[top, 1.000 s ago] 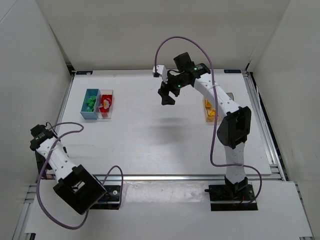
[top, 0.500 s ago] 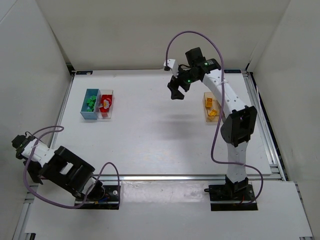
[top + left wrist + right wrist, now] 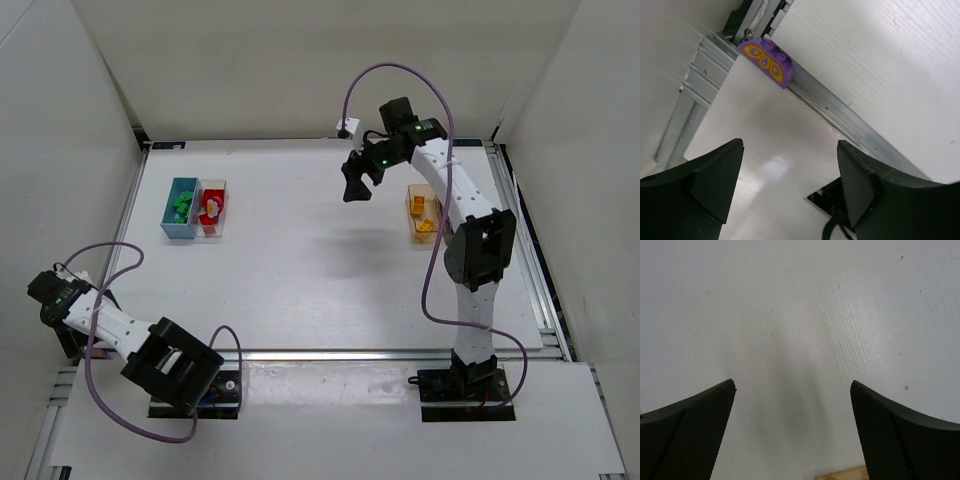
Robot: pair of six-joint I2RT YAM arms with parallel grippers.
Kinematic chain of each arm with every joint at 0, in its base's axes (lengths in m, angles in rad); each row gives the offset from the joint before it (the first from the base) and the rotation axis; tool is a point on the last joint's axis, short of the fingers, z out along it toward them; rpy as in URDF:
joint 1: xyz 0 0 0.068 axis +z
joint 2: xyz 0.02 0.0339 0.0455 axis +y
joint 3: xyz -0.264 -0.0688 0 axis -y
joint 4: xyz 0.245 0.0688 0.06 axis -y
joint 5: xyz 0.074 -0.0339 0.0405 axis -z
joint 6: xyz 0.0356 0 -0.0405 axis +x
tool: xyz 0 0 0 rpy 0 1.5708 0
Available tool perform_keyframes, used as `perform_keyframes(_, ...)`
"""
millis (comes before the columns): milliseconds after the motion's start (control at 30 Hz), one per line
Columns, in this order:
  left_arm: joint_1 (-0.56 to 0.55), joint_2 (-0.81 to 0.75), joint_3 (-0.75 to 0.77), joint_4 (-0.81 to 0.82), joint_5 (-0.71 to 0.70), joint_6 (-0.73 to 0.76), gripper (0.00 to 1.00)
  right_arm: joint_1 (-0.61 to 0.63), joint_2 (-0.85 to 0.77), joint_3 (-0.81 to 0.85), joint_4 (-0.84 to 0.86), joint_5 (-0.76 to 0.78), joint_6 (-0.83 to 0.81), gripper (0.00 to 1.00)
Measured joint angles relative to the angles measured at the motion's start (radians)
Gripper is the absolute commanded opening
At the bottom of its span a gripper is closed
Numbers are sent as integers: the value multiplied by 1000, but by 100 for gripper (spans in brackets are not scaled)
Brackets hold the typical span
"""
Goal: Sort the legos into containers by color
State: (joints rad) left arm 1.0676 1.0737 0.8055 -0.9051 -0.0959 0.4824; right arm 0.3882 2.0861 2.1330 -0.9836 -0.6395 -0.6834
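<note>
**Both grippers open and empty; a purple brick lies by the rail**

A white table (image 3: 300,270) sits inside plain white walls, with aluminium rails along its edges. The blue bin (image 3: 180,231) stands near the far left of the table and holds green legos (image 3: 182,205). Touching the blue bin's right side is the clear bin (image 3: 212,231), with red legos (image 3: 211,208) inside. Well to the right of the blue bin, across the bare middle of the table and at about the same depth, is the orange bin (image 3: 409,215), with yellow legos (image 3: 425,224) in it.

The right gripper (image 3: 352,190) hangs above the table between the blue bin and the orange bin, nearer the orange one. Its fingers (image 3: 695,415) are spread wide, with only bare white surface between them.

The left gripper (image 3: 790,142) is well apart from the blue bin, toward the near left and out past the table's left edge. Its fingers (image 3: 705,170) are parted and grip nothing. Ahead of them a purple brick (image 3: 767,62) printed with yellow ovals rests against a metal rail (image 3: 840,107), clear of both fingertips. The overhead view shows this brick only in part, nearer and farther left than the blue bin.
</note>
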Motion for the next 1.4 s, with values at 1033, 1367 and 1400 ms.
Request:
perform_keyframes(1033,95,300,54,84,156,788,98,-64,15,-5,5,-104,27,99)
perform_keyframes(1367,97,291,-37,172,139,819,96,-66,45,32,-9,-103,37,99)
perform_keyframes(1400,97,291,-47,183,138,819,95,-66,46,34,-10,-103,37,99)
